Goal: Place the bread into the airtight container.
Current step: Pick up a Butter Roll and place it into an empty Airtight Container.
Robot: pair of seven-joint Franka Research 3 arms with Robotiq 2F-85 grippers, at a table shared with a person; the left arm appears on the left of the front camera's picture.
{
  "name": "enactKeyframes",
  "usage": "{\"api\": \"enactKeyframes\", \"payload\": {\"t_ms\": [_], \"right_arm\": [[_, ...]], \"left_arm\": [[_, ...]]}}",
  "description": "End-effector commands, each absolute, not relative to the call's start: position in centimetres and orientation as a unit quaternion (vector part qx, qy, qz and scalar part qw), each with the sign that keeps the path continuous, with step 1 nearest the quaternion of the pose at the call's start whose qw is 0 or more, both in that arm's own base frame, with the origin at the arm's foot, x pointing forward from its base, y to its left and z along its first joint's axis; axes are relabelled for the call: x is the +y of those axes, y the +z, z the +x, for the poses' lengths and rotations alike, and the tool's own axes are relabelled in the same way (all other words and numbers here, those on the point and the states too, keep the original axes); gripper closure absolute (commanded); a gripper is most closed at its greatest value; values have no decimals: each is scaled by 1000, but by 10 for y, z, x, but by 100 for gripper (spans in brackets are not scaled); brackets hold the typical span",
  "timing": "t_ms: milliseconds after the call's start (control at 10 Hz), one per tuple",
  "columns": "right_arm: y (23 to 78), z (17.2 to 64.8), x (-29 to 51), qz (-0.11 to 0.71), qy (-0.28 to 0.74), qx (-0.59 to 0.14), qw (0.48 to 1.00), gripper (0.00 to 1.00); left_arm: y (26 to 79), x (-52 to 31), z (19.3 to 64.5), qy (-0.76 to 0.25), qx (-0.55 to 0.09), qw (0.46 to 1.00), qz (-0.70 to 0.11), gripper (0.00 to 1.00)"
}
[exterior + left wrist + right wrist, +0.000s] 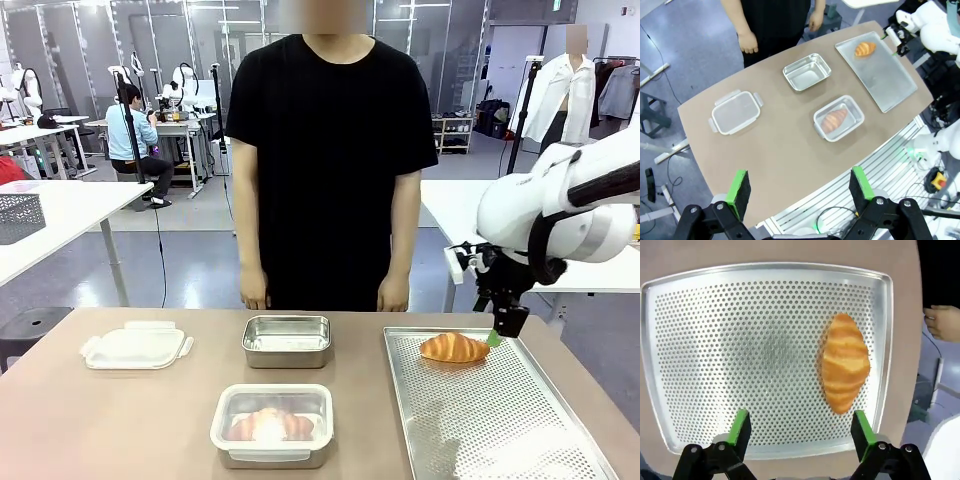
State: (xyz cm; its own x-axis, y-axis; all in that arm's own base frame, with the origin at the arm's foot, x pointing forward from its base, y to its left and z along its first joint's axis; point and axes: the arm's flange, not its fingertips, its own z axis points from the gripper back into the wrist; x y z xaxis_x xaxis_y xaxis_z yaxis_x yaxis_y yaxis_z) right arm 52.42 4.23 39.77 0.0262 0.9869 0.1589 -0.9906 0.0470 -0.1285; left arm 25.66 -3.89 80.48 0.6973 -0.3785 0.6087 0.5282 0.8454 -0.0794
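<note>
Right wrist view showed right gripper (800, 416) spread near the croissant (845, 369), seemingly lining up; left gripper (799, 174) spread, idle.

On the table (120, 420), a lid (135, 348) lies near the left edge. An empty container (287, 340) sits mid-table, and just before it a second container (272, 455) holds a croissant (270, 425). Along the right edge, a tray (490, 420) carries another croissant (454, 347) at its far end.
</note>
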Motion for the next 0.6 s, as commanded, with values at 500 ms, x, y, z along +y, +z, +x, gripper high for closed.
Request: {"api": "enactKeyframes", "payload": {"t_ms": [500], "right_arm": [[341, 597, 74, -13, 673, -59, 737, 0]], "left_arm": [[805, -39, 256, -250, -300, 912, -126, 0]]}}
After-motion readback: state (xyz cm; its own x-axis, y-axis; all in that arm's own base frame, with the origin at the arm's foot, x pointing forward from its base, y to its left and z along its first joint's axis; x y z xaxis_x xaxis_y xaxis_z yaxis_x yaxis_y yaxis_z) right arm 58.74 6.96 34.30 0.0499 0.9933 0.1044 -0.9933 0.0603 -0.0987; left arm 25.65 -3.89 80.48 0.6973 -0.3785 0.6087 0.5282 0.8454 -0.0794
